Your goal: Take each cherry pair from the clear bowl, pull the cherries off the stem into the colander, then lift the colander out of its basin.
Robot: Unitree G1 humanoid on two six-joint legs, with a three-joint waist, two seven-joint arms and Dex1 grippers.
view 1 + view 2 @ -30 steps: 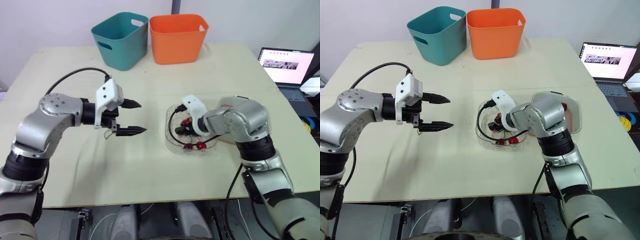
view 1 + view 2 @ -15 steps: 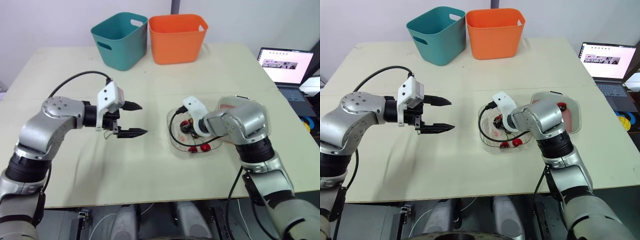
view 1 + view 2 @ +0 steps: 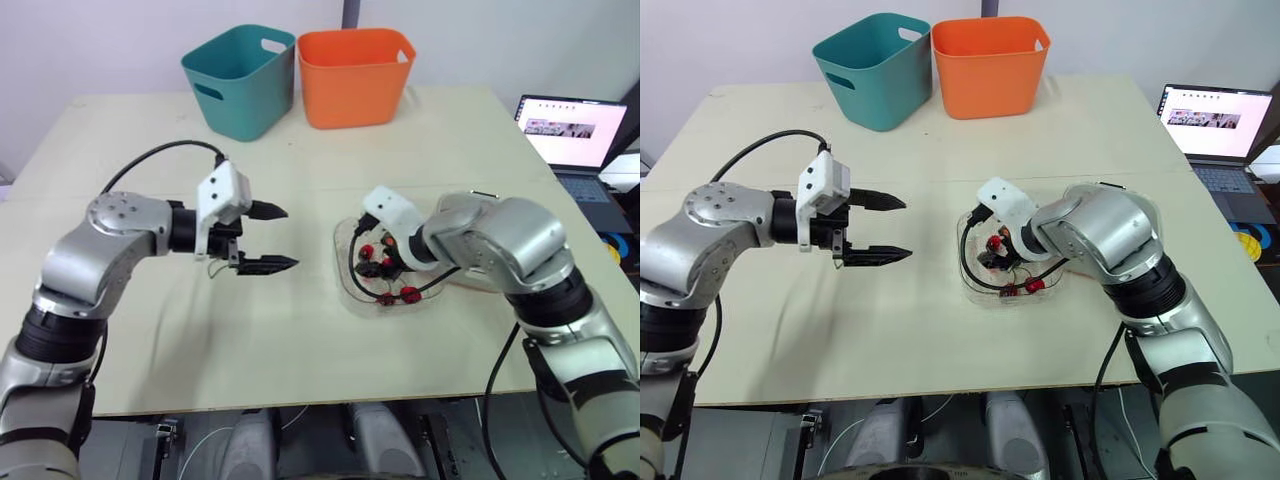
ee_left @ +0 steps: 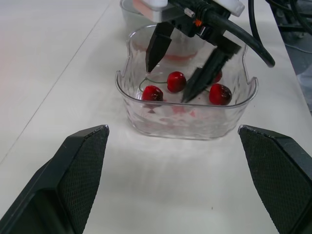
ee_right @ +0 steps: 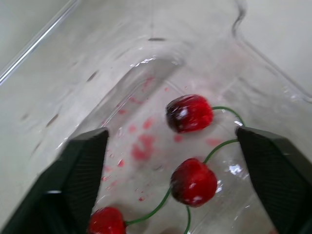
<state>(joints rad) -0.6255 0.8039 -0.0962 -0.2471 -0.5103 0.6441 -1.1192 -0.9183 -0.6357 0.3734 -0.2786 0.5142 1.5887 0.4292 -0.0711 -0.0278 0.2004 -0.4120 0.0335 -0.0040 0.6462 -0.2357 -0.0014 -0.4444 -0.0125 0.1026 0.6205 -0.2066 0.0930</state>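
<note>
my right pincer (image 4: 166, 83) hangs released inside the bowl (image 4: 185, 124), one finger on each side of the cherries (image 5: 189, 113), gripping nothing. my left pincer (image 3: 290, 237) is also released and empty. it hovers over the table (image 3: 300, 330), well apart from the bowl on my left side. the colander (image 4: 139, 5) sits just to the right of the bowl, mostly hidden by my right arm.

several cherries lie on the bowl floor with thin green stems crossing each other. i cannot tell which two share a stem.

the main risk, as i judge it, is closing on round fruit instead of a stem. a smooth cherry would likely squirt sideways out of the fingers. a second risk is the crossed stems: lifting one pair could drag another up and spill it on the table.

the bowl looks light and nothing holds it down. a fingertip pressing its wall or floor could slide or tip it, perhaps against the colander.

my left pincer is far off, so the pair must hang from a thin stem while the two meet. a weak hold there would drop it short of the colander.
</note>
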